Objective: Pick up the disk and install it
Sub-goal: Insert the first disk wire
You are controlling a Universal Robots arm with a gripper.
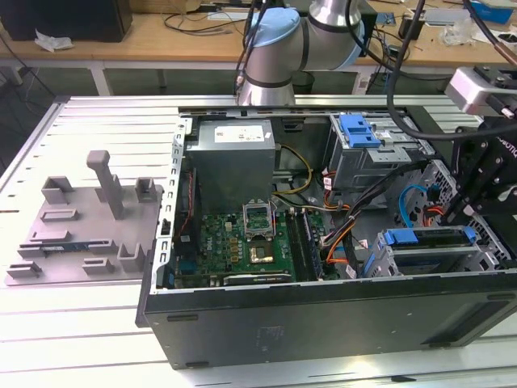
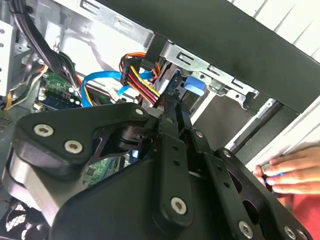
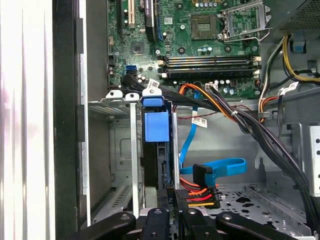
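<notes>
First wrist view showed the hand (image 3: 169,212) clamping the disk (image 3: 156,127) in its bay; nearby cables (image 3: 210,187) might snag.

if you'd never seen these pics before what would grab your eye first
The open computer case on the slatted table, its green motherboard laid bare, and the black gripper reaching down at the drive cage by the exterior view's right. There the disk, in its blue caddy, stands on edge in the metal cage, with a blue data cable curling beside it. In the second wrist view a person's hand rests by the case's outer edge.
</notes>
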